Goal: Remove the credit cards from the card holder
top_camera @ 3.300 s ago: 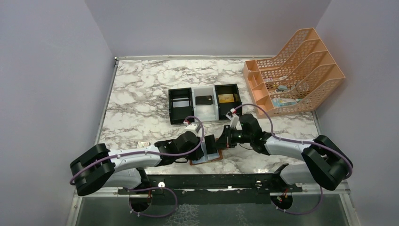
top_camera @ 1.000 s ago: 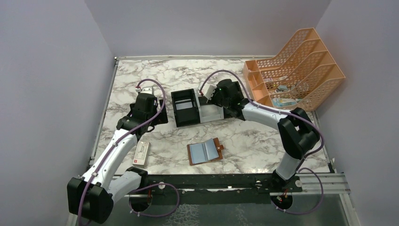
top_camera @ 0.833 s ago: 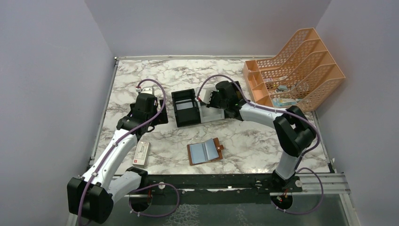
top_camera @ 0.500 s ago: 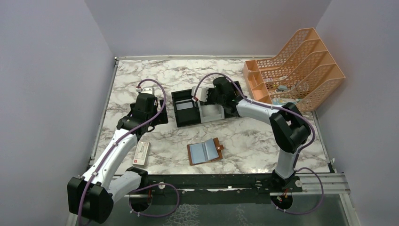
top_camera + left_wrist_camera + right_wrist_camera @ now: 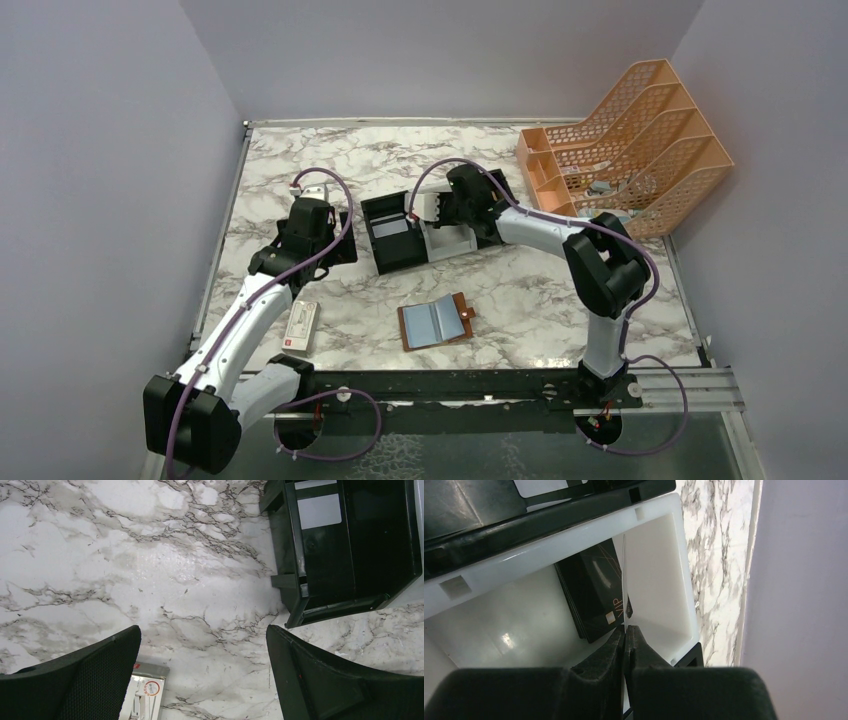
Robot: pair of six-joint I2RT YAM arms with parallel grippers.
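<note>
top: card holder (image 5: 435, 322) lies open, near-middle of the table (image 5: 300, 170). left wrist: left pincer (image 5: 202, 630) spread apart, empty. right wrist: right pincer (image 5: 625, 632) clamped on a credit card (image 5: 623, 580) over the white tray compartment (image 5: 659, 570). drop-off step i reckon, next just let go.

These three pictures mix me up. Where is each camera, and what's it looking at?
Top: high behind the robot, looking down at the table; both arms show.
Left wrist: on the left arm, facing down at the tray; its open left tool shows.
Right wrist: looking into the tray's white compartment; the right tool pinches a card.
All three share the tray.
</note>
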